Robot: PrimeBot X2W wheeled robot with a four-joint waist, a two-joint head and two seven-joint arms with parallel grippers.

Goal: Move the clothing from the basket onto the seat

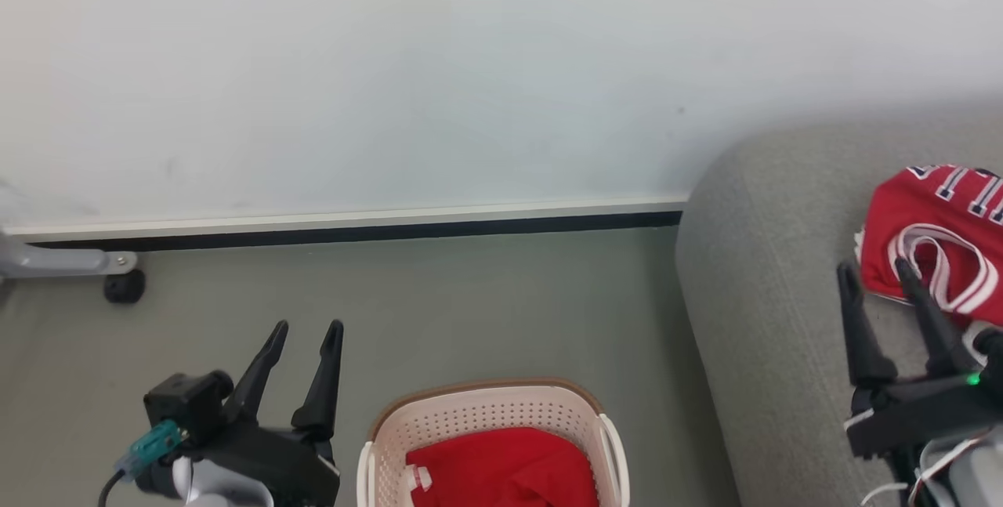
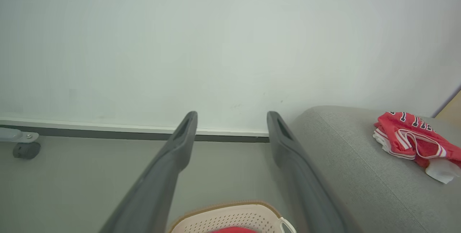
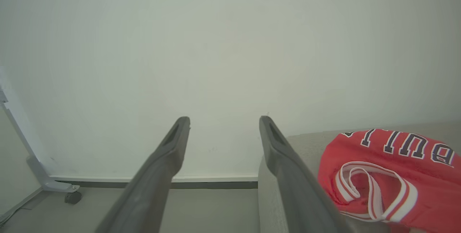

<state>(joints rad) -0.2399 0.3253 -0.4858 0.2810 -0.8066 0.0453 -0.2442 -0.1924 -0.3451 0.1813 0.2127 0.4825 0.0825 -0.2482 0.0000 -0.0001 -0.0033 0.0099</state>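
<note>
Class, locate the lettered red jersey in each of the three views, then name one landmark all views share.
Head view: jersey at the right edge, on the grey seat.
Left wrist view: jersey at the right, mid-height.
Right wrist view: jersey at the lower right.
Shared landmark: the dark baseboard strip under the wall.

I see the grey floor (image 1: pixel 470 311) carrying the basket (image 1: pixel 486 417); the seat (image 1: pixel 768 272) bears a crumpled red jersey (image 1: pixel 925 209).

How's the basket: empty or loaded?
Not empty: the basket holds a red garment; a lettered jersey lies on the seat.
</note>
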